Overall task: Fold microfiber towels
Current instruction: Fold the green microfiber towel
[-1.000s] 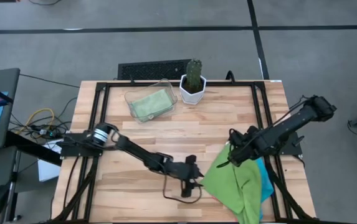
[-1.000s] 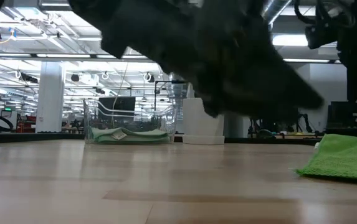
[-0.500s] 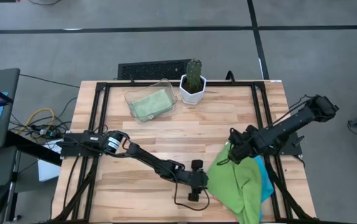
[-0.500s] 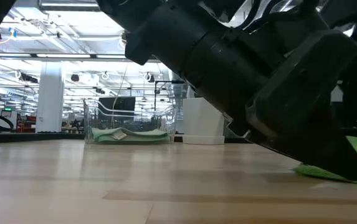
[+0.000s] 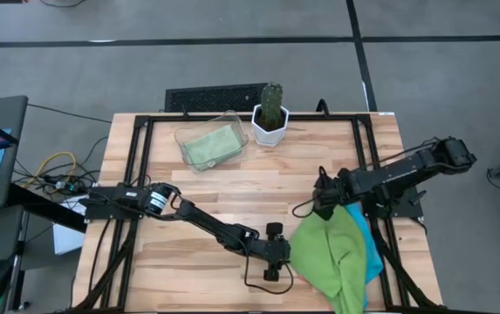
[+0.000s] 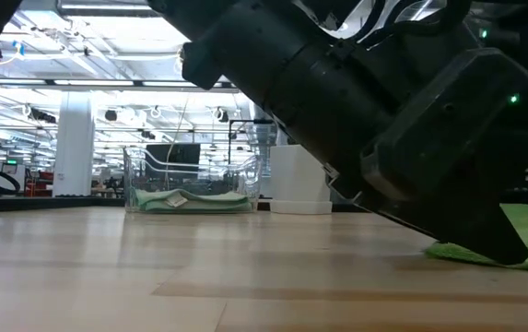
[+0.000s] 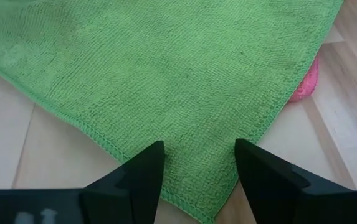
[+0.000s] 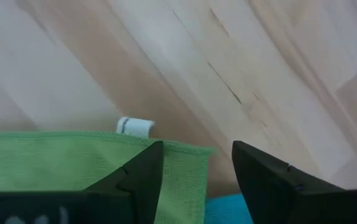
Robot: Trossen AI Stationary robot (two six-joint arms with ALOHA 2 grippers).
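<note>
A bright green towel [image 5: 328, 253] lies spread at the table's near right, on top of a cyan towel [image 5: 374, 255] and a pink towel [image 7: 306, 84]. My left gripper [image 5: 283, 250] is open and low at the green towel's left corner [image 7: 209, 208]. In the left wrist view its fingers [image 7: 147, 165] stand one on each side of that corner. My right gripper [image 5: 321, 209] is open and points down over the green towel's far corner [image 8: 187, 155], beside the towel's white label [image 8: 134, 126]. A pale green towel [image 5: 210, 144] lies folded in the clear tray.
The clear tray [image 5: 232, 122] and a white pot with a cactus [image 5: 270, 118] stand at the table's far middle. Bare wood lies between them and the towels. In the low view my left gripper [image 6: 411, 157] hides most of the right side.
My left gripper has gone down and toward the table's right edge, up to the green towel's left corner. My right gripper has sunk and shifted toward the far edge, to the towel's far corner.
</note>
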